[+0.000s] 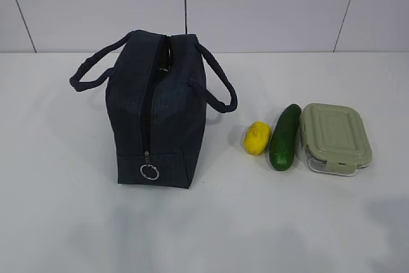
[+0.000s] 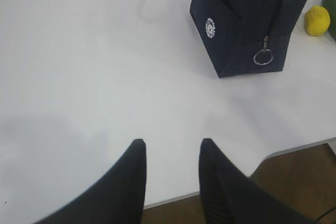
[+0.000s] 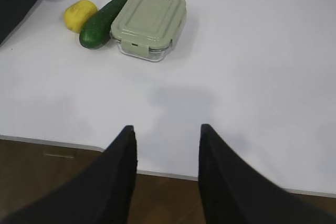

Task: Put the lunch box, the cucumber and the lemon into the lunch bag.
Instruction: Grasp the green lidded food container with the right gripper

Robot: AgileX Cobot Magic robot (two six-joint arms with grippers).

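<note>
The navy lunch bag stands upright left of centre on the white table, its zipper open and the ring pull hanging at the near end. To its right lie the yellow lemon, the dark green cucumber and the lunch box with its sage-green lid, side by side. Neither arm shows in the exterior view. My left gripper hovers open over the table's near edge, well short of the lunch bag. My right gripper is open and empty, short of the lunch box, cucumber and lemon.
The table's front edge runs just under both grippers, with brown floor below. A tiled wall rises behind the table.
</note>
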